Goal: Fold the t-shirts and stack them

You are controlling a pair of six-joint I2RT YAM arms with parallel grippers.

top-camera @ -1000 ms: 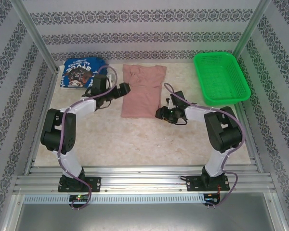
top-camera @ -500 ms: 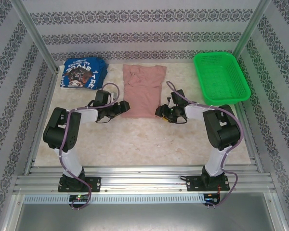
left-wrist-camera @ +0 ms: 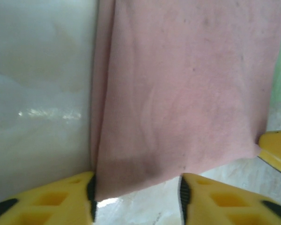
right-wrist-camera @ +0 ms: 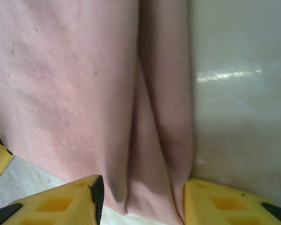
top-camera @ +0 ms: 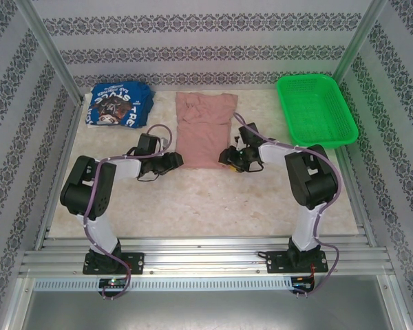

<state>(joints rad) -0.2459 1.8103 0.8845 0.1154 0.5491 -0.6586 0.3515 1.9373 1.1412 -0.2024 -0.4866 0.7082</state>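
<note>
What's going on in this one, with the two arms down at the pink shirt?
Both arms are working on the pink t-shirt, which lies flat mid-table, its sides folded in. The left gripper is at the shirt's near left corner and the right gripper at its near right corner. Each has its jaws apart around the hem, not yet pinched shut. The blue t-shirt lies folded at the far left, and the green basket stands at the far right.
</note>
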